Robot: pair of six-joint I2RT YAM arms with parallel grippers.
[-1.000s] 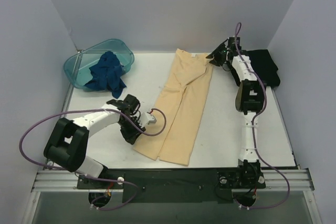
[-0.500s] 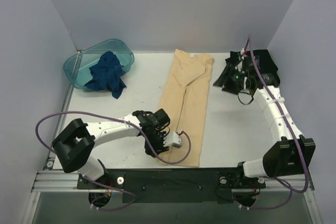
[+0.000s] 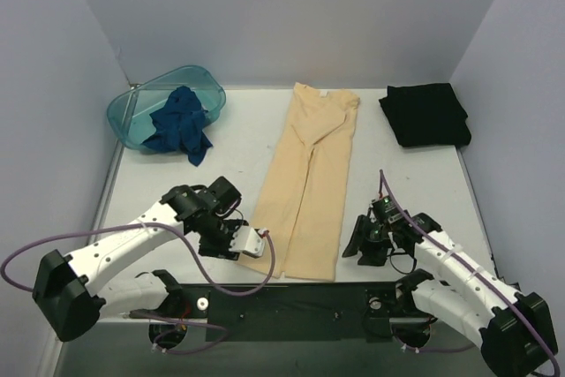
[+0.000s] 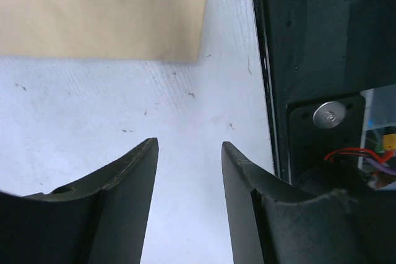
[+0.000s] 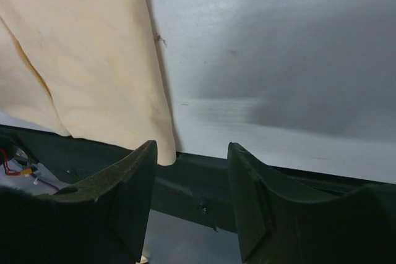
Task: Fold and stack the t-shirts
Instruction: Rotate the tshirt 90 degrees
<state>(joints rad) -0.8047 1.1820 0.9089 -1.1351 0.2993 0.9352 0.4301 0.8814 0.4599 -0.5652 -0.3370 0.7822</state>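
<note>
At the near edge of the table (image 3: 397, 192), I'm holding the left gripper (image 4: 189, 149) and right gripper (image 5: 192, 153) open, empty, by the hem corners of the tan shirt (image 3: 309, 183) lying lengthwise mid-table. Crosswise fold coming, I reckon: about to pinch both corners.

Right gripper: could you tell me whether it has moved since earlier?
Yes; the right gripper left the black shirt for the near edge beside the tan shirt.
</note>
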